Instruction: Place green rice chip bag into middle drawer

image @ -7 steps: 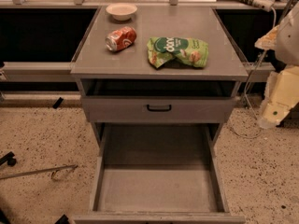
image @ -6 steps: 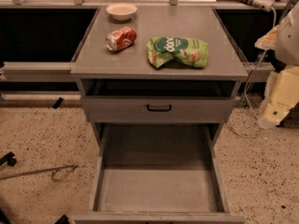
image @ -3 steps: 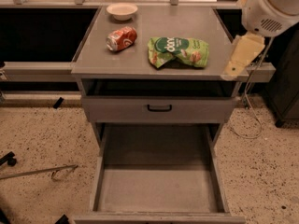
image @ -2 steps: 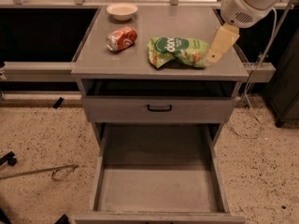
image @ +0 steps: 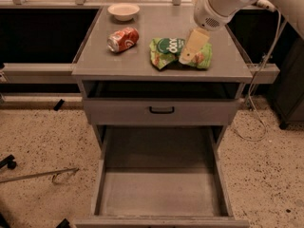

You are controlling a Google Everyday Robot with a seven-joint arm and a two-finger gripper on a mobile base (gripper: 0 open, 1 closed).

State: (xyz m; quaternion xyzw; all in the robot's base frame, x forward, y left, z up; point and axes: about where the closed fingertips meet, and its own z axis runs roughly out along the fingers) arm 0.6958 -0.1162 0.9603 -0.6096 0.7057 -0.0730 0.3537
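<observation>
The green rice chip bag [image: 167,51] lies crumpled on the grey cabinet top [image: 142,65], right of centre. My gripper [image: 187,57] hangs from the white arm at the upper right and sits over the bag's right half, its cream fingers pointing down at it. The middle drawer [image: 159,191] is pulled out wide at the bottom, its flat grey floor bare.
A red-orange soda can [image: 123,39] lies on its side on the cabinet top, left of the bag. A small white bowl [image: 123,11] stands at the back. A shut drawer front with a black handle [image: 161,110] sits above the open drawer. A cable [image: 259,108] hangs at the right.
My arm has swung in from the right side of the cabinet and moved left, bringing the gripper over the chip bag. The bag, can and drawer have not moved.
</observation>
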